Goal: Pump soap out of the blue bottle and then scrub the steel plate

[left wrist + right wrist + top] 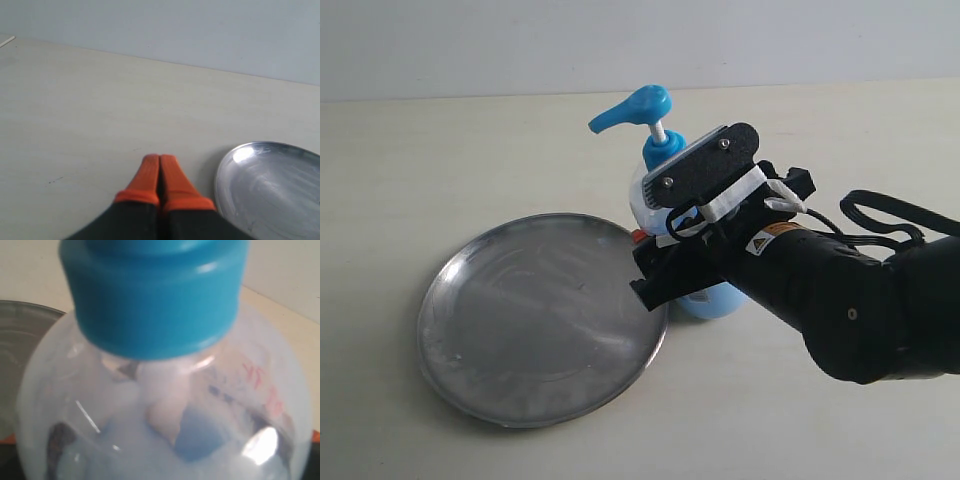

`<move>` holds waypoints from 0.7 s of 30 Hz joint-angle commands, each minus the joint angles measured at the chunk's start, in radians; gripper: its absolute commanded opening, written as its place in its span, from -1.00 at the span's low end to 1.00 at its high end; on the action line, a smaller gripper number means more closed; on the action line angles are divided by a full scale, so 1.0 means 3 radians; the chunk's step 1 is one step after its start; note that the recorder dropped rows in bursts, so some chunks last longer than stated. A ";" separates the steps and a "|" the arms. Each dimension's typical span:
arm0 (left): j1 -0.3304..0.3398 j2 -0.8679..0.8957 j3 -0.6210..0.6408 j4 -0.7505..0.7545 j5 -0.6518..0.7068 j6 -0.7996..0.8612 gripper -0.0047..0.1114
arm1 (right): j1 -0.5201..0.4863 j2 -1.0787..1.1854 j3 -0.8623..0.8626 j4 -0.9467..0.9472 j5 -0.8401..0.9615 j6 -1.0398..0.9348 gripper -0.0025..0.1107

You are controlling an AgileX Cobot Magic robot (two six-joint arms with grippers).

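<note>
Beside steel plate (535, 330) rim, blue bottle (663, 148)

upright clear blue bottle (662, 149), pump head raised, stands just beside the flat, smudged steel plate (520, 330).

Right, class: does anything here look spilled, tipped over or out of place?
Nothing stands out. The blue bottle stands upright beside the steel plate, which lies flat. Its surface is smudged, but no spill is in view.

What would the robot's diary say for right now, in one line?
right gripper: clasping blue bottle body | left gripper: shut, empty, beside steel plate | pump head: up, untouched
</note>
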 commanded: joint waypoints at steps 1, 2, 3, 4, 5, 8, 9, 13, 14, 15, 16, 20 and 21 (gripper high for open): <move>0.0006 -0.0015 0.0011 0.0017 -0.0025 0.0008 -0.90 | 0.0012 0.0008 -0.0017 -0.0046 -0.0070 -0.0030 -0.96; 0.0006 -0.0015 0.0011 0.0017 -0.0025 0.0008 -0.90 | 0.0012 0.0008 -0.0017 -0.0046 -0.0070 -0.0030 -0.96; 0.0006 -0.0015 0.0011 0.0017 -0.0019 0.0007 -0.90 | 0.0012 0.0008 -0.0017 -0.0046 -0.0070 -0.0030 -0.96; 0.0006 -0.0015 0.0011 0.0017 -0.0019 0.0007 -0.90 | 0.0012 0.0008 -0.0017 -0.0046 -0.0070 -0.0030 -0.96; 0.0006 -0.0015 0.0011 0.0017 -0.0019 0.0007 -0.90 | 0.0012 0.0008 -0.0017 -0.0046 -0.0070 -0.0030 -0.96; 0.0006 -0.0015 0.0011 0.0017 -0.0019 0.0007 -0.90 | 0.0012 0.0008 -0.0017 -0.0053 -0.0069 -0.0030 -0.96; 0.0006 -0.0015 0.0011 0.0017 -0.0019 0.0007 -0.90 | 0.0012 0.0008 -0.0017 -0.0053 -0.0069 -0.0030 -0.96; 0.0006 -0.0015 0.0011 0.0017 -0.0018 0.0007 -0.90 | 0.0012 0.0008 -0.0017 -0.0053 -0.0069 -0.0030 -0.96; 0.0006 -0.0015 0.0011 0.0017 -0.0001 0.0007 -0.90 | 0.0012 0.0008 -0.0017 -0.0060 -0.0069 -0.0030 -0.96; 0.0006 -0.0015 0.0011 0.0017 0.0052 0.0007 -0.90 | 0.0012 0.0008 -0.0017 -0.0060 -0.0069 -0.0030 -0.96; 0.0006 -0.0015 0.0011 0.0017 0.0076 0.0007 -0.90 | 0.0012 0.0008 -0.0017 -0.0060 -0.0069 -0.0030 -0.96; 0.0006 0.0192 -0.0227 0.0017 0.0085 0.0007 -0.90 | 0.0012 0.0008 -0.0017 -0.0060 -0.0069 -0.0030 -0.96; 0.0006 0.0300 -0.0333 0.0017 0.0085 0.0007 -0.90 | 0.0012 0.0008 -0.0017 -0.0060 -0.0069 -0.0030 -0.96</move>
